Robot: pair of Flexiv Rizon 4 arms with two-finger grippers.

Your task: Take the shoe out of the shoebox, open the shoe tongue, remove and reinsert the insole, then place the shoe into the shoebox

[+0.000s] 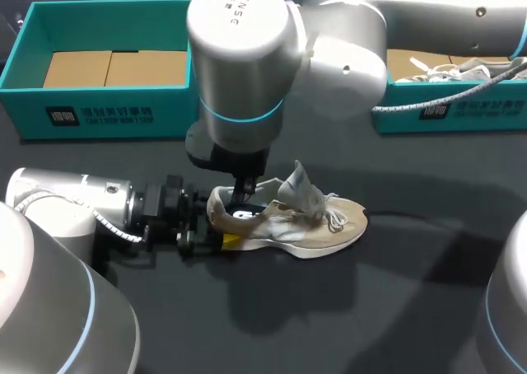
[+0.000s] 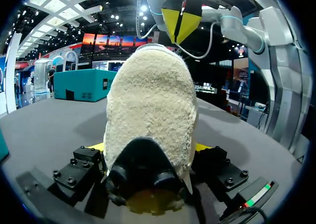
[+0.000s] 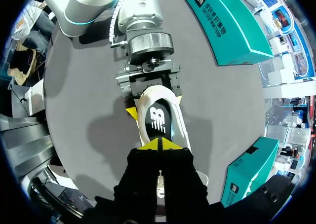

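A beige sneaker (image 1: 305, 226) lies on the dark table, its tongue (image 1: 298, 184) pulled up. My left gripper (image 1: 210, 224) has the heel between its widely spread fingers, both sides touching; in the left wrist view the fuzzy heel (image 2: 148, 110) fills the space between them. My right gripper (image 1: 241, 194) comes down from above into the shoe's opening, tips pressed together. In the right wrist view its yellow tips (image 3: 159, 144) sit at the black insole (image 3: 159, 121), toward the tongue end. I see nothing pinched between them.
A teal shoebox (image 1: 107, 110) with cardboard inside stands at the back left. A second teal box (image 1: 449, 114) at the back right holds another light shoe. The right arm's big joint hangs over the table's middle.
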